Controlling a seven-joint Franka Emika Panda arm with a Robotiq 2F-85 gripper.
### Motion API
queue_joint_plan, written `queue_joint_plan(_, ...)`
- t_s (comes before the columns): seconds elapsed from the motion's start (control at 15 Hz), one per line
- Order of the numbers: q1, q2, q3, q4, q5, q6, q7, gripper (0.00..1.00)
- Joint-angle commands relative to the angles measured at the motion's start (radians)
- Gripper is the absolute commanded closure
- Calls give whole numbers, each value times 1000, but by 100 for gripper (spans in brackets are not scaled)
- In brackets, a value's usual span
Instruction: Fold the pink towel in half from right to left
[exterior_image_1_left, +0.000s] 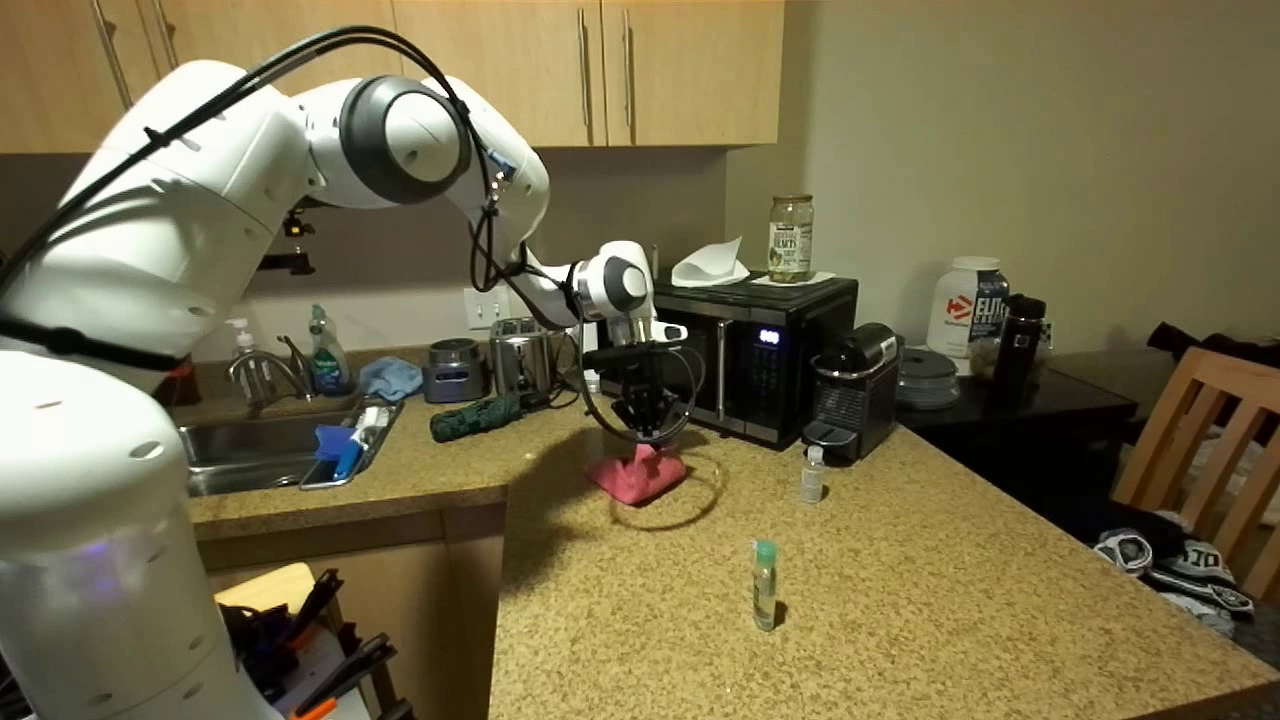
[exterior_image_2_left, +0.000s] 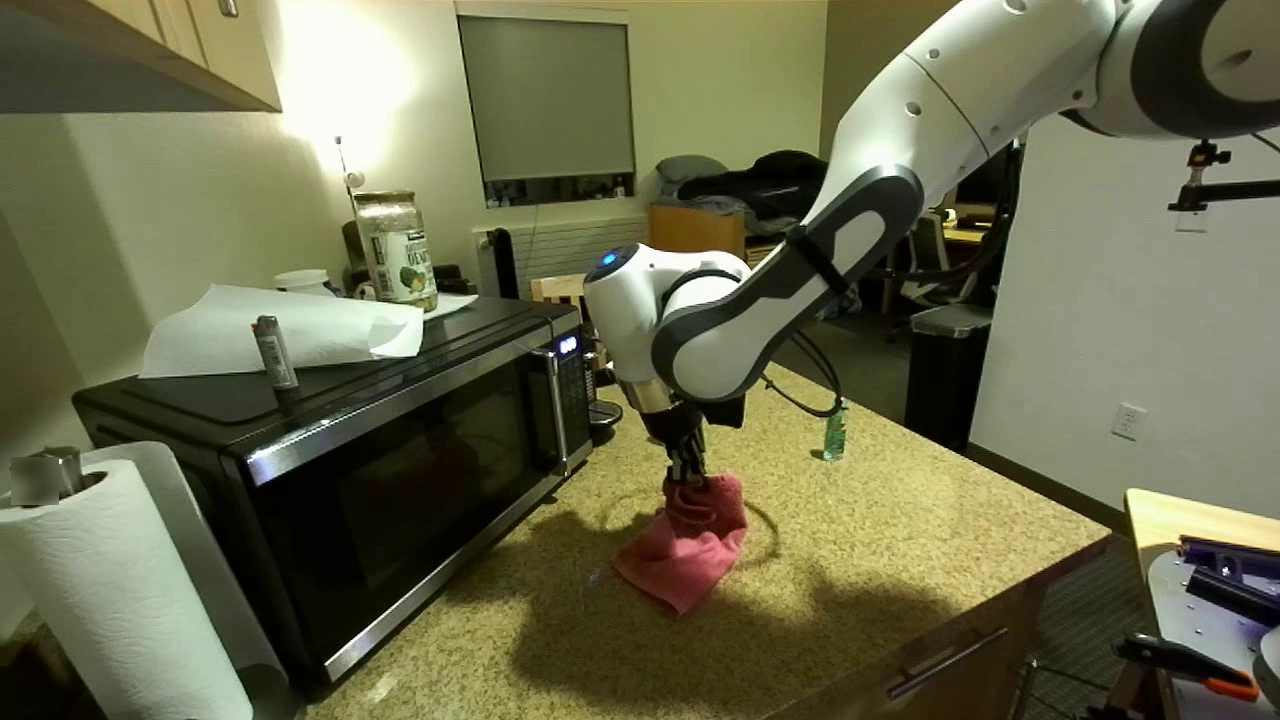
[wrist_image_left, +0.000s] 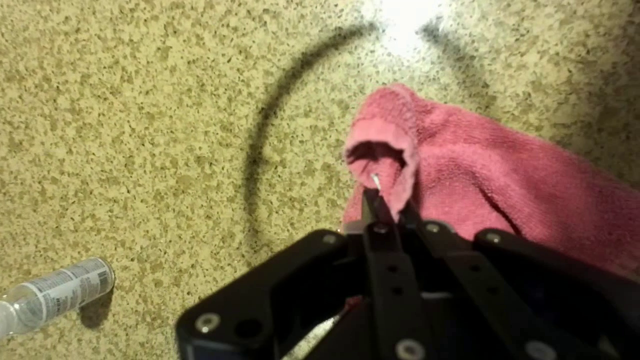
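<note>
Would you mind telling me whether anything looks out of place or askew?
One oddity: in both exterior views, white paper sits loosely curled on top of the microwave, rather than lying flat. I see no spill or damage.

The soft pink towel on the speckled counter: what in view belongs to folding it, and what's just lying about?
Part of the job:
rumpled pink towel
slim black fingers pinching it

Just lying about:
slim clear bottle with green cap
boxy black microwave
crumpled blue cloth
white paper-towel roll
</note>
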Motion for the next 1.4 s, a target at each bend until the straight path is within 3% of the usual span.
queue_joint_plan(0.0, 11, -31, 5, -26, -33, -16, 36, 95)
queue_joint_plan(0.47, 37, -24, 4, -11, -62, -17, 45, 95)
queue_joint_plan(1.33, 123, -20, -6, -39, -212, -17, 151, 95)
